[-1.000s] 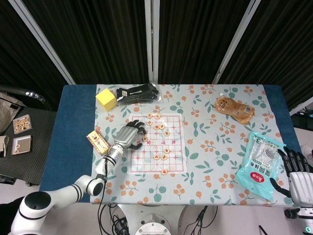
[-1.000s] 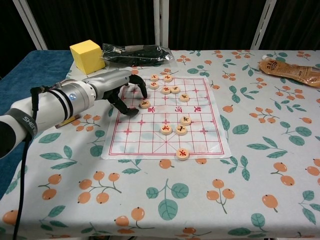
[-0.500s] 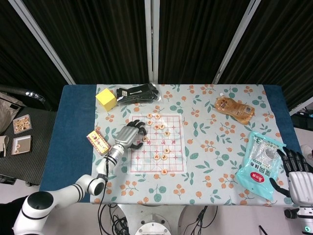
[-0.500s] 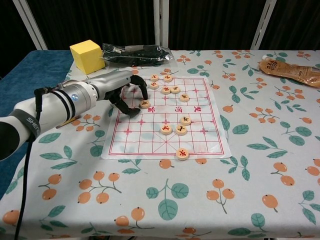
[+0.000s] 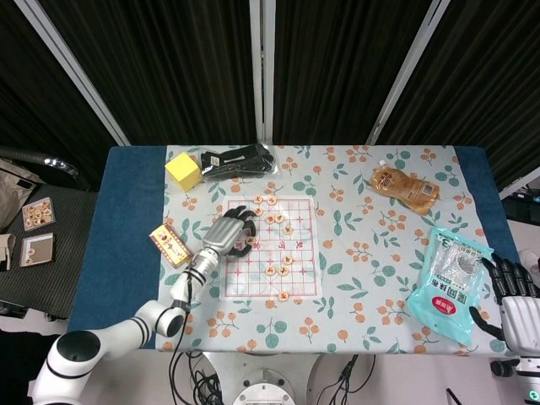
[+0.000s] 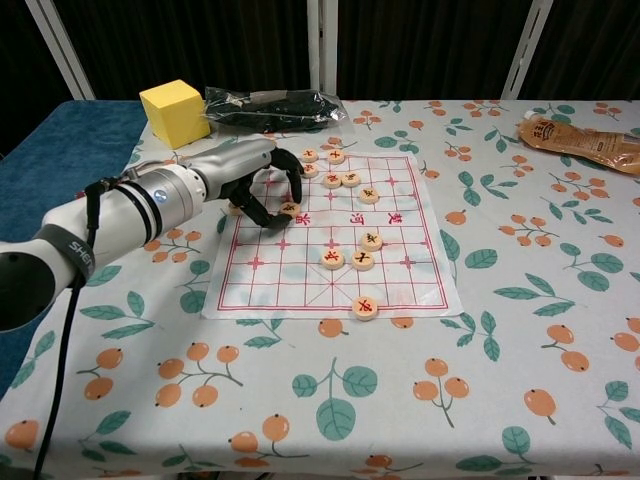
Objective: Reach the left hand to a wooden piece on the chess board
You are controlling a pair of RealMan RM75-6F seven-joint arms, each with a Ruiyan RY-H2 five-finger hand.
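Observation:
The paper chess board (image 5: pixel 253 283) (image 6: pixel 300 285) lies mid-table with several round wooden pieces on it. My left hand (image 5: pixel 226 234) (image 6: pixel 250 178) reaches over the board's left edge. Its fingers (image 6: pixel 292 170) arch over one wooden piece (image 6: pixel 290 209) (image 5: pixel 251 241) with the thumb just left of it, and nothing is lifted. More pieces sit in a cluster (image 6: pixel 340 179) at the far side and in a looser group (image 6: pixel 348 259) nearer the front. My right hand (image 5: pixel 513 305) hovers above the table's right front corner, fingers spread and holding nothing; the chest view does not show it.
A yellow cube (image 5: pixel 183 171) (image 6: pixel 175 112) and a black bag (image 5: pixel 239 160) (image 6: pixel 275 107) lie behind the board. An orange pouch (image 5: pixel 405 188) (image 6: pixel 585 140) is at the far right. A blue-white packet (image 5: pixel 450 283) lies beside my right hand. A small box (image 5: pixel 169 245) sits left of the board.
My left hand has slid right and a little farther over the board, so its fingers now cover the wooden piece that was beside them. The right hand has not moved.

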